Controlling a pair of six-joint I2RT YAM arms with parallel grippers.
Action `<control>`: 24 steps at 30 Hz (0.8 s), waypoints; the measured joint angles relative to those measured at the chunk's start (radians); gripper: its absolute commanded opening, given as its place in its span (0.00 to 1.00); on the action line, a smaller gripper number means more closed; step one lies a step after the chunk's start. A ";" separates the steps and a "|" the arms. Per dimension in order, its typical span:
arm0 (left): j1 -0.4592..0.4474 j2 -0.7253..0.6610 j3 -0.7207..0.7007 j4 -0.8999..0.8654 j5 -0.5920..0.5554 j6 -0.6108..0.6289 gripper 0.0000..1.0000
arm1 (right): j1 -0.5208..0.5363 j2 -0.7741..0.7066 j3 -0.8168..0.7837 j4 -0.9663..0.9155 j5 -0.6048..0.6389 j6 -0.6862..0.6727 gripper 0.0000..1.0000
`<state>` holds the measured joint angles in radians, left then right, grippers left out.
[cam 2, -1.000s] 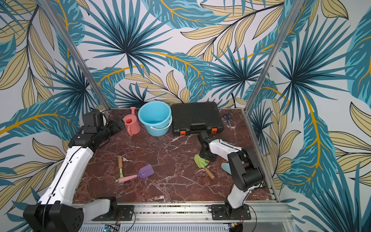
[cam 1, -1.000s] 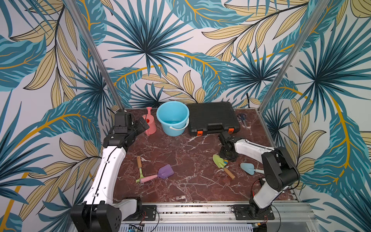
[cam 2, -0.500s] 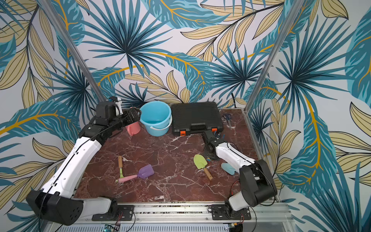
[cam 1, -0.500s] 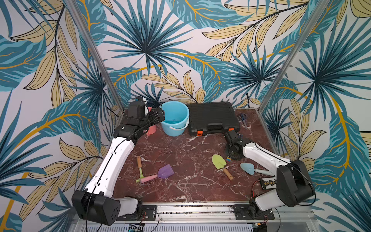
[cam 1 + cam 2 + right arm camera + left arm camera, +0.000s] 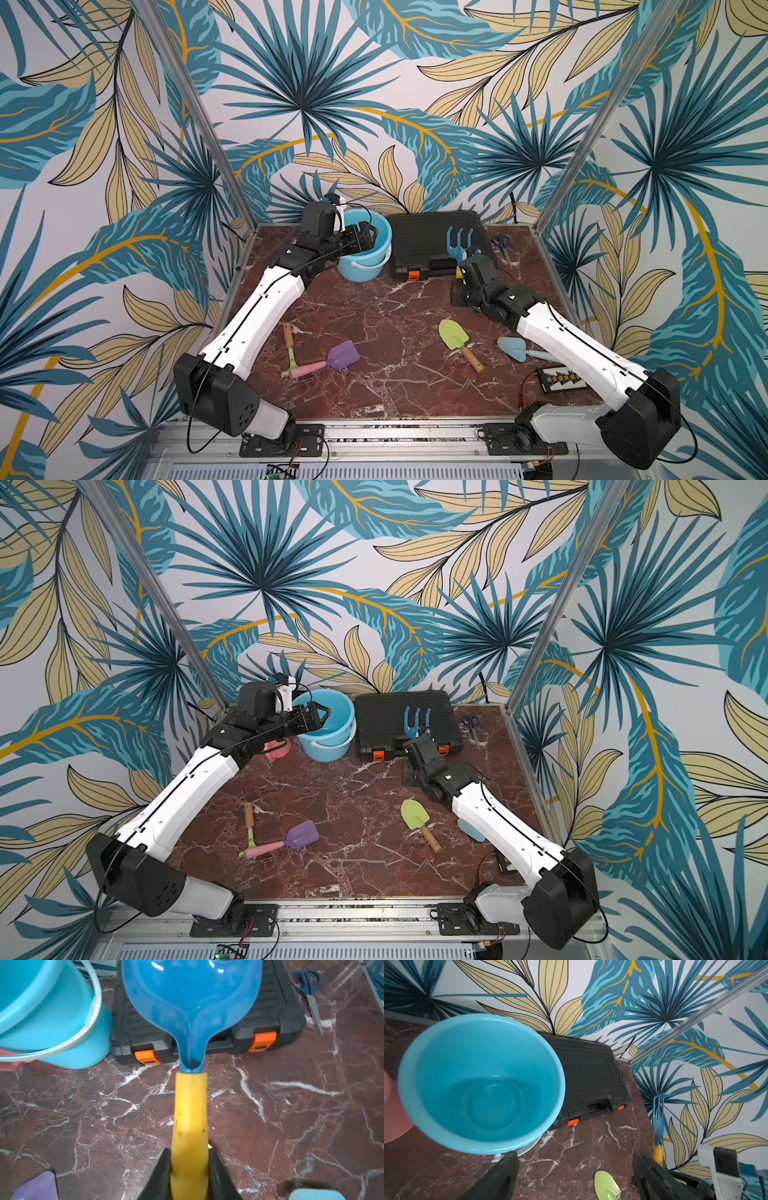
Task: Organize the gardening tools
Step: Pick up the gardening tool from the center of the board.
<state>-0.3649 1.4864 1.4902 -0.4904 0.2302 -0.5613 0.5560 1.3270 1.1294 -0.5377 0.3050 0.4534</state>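
Observation:
My right gripper [image 5: 189, 1157] is shut on the yellow handle of the blue fork-rake [image 5: 191, 1001]. It holds the rake [image 5: 459, 243] tines up in front of the black case, in both top views. My left gripper [image 5: 575, 1159] hangs open and empty over the near rim of the empty blue bucket [image 5: 446, 1064]. The pink watering can [image 5: 277, 750] stands left of the bucket, mostly behind my left arm. On the table lie the lime trowel [image 5: 453, 334], the pale blue trowel [image 5: 513, 348], the purple scoop [image 5: 343, 355] and the green hoe [image 5: 289, 349].
A shut black case [image 5: 432, 237] with orange latches stands at the back beside the bucket [image 5: 365, 266]. Blue-handled scissors [image 5: 502, 243] lie at the back right. A small circuit board [image 5: 561, 378] sits by my right arm's base. Metal posts frame the back corners.
My left arm swung from beside the pink watering can to over the bucket. My right gripper shut on the rake's handle and lifted it off the table toward the case.

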 measured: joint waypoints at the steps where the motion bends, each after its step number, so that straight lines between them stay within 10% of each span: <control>1: -0.011 0.010 0.001 0.005 0.008 0.000 0.80 | 0.012 0.013 0.013 0.008 -0.005 -0.013 0.00; 19: -0.079 0.126 0.017 0.099 0.163 -0.044 0.39 | 0.184 0.143 0.172 0.048 -0.075 -0.167 0.00; 24: -0.071 0.126 0.019 0.105 0.171 -0.053 0.14 | 0.195 0.143 0.171 0.058 -0.087 -0.177 0.00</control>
<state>-0.4358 1.6127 1.5089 -0.3855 0.4007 -0.6144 0.7509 1.4700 1.2999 -0.4793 0.2184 0.2764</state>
